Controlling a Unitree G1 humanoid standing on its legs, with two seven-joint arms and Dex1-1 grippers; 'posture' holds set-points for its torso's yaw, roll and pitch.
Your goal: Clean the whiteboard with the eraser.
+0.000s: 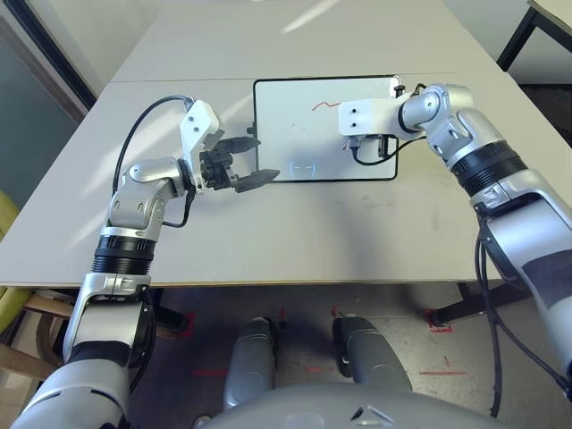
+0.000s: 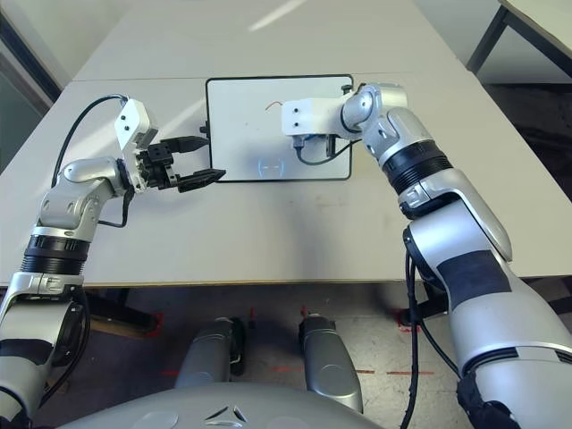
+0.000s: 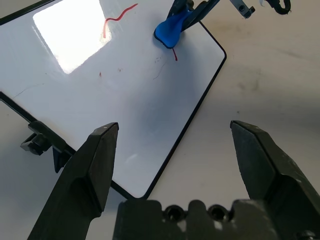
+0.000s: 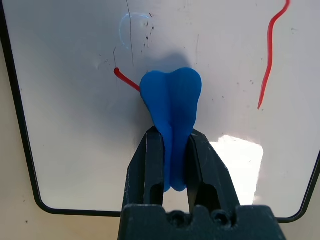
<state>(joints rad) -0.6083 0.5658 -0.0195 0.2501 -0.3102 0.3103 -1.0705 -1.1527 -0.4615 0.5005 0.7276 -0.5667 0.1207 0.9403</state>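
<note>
- Left eye view: the whiteboard [image 1: 304,134] lies flat on the grey bench [image 1: 295,223], toward its far middle. The right gripper [image 1: 368,146] reaches in over the board's right part, near a red squiggle [image 1: 323,105]. The left gripper [image 1: 239,161] hovers at the board's left short edge, beside the small black knob [image 1: 253,140], jaws spread and empty.
- Right eye view: the same layout; the left arm sits just off the board's near-left corner and does not look to be pressing the frame.
- Left wrist view: the two black jaws stand wide apart with nothing between them. Beyond them, the eraser [image 3: 169,31] rests on the board right at a short red stroke [image 3: 174,54], while a longer red squiggle [image 3: 117,19] lies apart, beside a bright glare patch.
- Right wrist view: the right jaws pinch the eraser [image 4: 171,112] at its narrow waist, its broad end flat against the board and covering the tail of a red mark [image 4: 125,79]. A second red line [image 4: 272,60] runs well to one side, untouched.
- Doing this step well, I judge: keep the eraser face flat with even downward pressure, sweep fully across the near mark, then carry over to the longer line. The board may slide, so steadying its left edge with the free gripper would help.
</note>
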